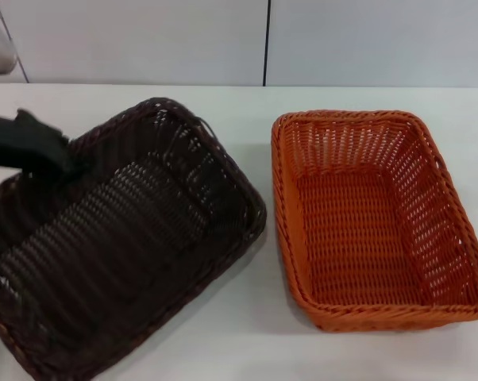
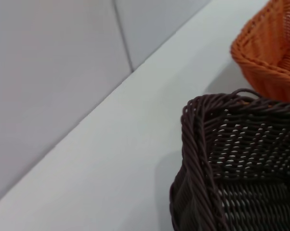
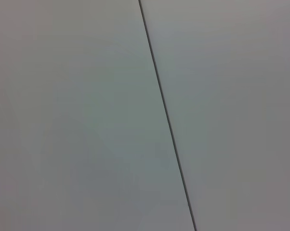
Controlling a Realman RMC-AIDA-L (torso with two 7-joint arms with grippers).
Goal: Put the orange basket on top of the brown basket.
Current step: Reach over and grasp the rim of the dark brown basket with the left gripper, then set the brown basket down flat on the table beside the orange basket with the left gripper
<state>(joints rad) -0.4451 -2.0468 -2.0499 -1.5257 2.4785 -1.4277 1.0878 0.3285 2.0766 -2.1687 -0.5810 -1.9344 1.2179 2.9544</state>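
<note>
The brown basket point(image 1: 251, 208) lies on the left of the white table, turned at an angle; its corner shows close up in the left wrist view point(image 2: 195, 144). The orange basket point(image 1: 280, 190) stands upright and empty on the right, a small gap apart from the brown one; one corner shows in the left wrist view point(image 2: 260, 57). My left gripper point(image 1: 63, 165), black, is at the brown basket's far left rim, over its inside edge. My right gripper is out of view; its wrist view shows only a wall.
The white table point(image 1: 247, 333) runs back to a pale panelled wall point(image 1: 183, 40) with a dark vertical seam point(image 1: 265, 40). Bare table lies behind both baskets and in front between them. The seam also shows in the right wrist view point(image 3: 166, 120).
</note>
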